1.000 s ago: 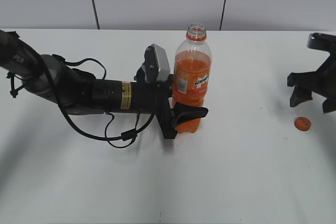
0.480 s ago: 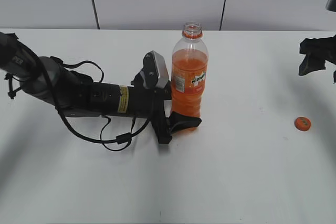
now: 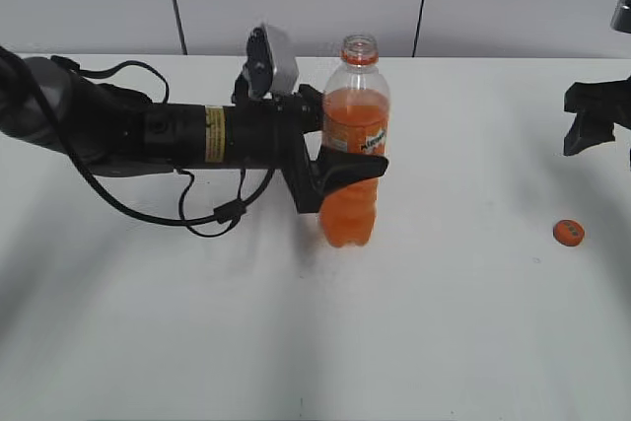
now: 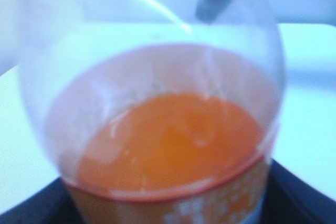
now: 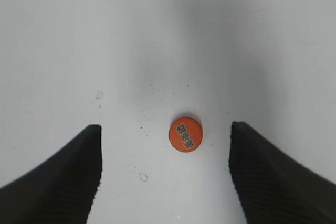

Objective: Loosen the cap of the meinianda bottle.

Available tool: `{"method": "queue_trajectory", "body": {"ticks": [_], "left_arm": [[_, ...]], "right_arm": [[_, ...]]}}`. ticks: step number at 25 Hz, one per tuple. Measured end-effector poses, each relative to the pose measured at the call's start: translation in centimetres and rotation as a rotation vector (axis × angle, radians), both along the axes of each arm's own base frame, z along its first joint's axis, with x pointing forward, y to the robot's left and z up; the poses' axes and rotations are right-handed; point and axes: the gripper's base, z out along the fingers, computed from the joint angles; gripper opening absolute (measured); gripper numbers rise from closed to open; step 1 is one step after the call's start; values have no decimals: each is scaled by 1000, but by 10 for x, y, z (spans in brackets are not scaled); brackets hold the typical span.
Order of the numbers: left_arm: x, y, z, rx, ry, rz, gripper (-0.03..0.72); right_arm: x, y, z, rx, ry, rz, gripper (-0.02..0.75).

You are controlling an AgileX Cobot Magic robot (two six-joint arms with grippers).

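The meinianda bottle [image 3: 354, 135] stands upright mid-table, clear with orange drink and an orange label, its neck bare with only the orange ring. My left gripper [image 3: 347, 167] is shut around its label. The bottle fills the left wrist view [image 4: 168, 145]. The orange cap [image 3: 568, 233] lies flat on the table at the right, off the bottle, dark print up. In the right wrist view the cap [image 5: 185, 133] lies below my open, empty right gripper [image 5: 165, 161]. That gripper [image 3: 592, 125] hangs above the table near the right edge.
The white table [image 3: 296, 342] runs to a grey panelled wall at the back. The left arm's black cable [image 3: 217, 214] loops above the table left of the bottle.
My left gripper has slid from the bottle's base up to its label, and the left arm has risen. The right gripper has risen off the cap and holds near the right edge.
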Motion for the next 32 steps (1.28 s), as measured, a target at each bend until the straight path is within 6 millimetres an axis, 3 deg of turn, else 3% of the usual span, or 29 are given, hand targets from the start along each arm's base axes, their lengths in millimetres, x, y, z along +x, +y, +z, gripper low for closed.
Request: {"method": "queue_trajectory", "body": {"ticks": [9, 24, 27, 32], "left_arm": [[-6, 1, 42, -68, -51, -48, 490], [-18, 17, 126, -142, -185, -22, 490], [-19, 23, 144, -111, -189, 57, 490], [-18, 43, 183, -15, -217, 330, 494]], "right_arm": [[-8, 0, 5, 3, 52, 6, 561], [-25, 0, 73, 6, -159, 8, 561], [-32, 0, 90, 7, -205, 9, 561], [-46, 0, 113, 7, -277, 9, 561]]}}
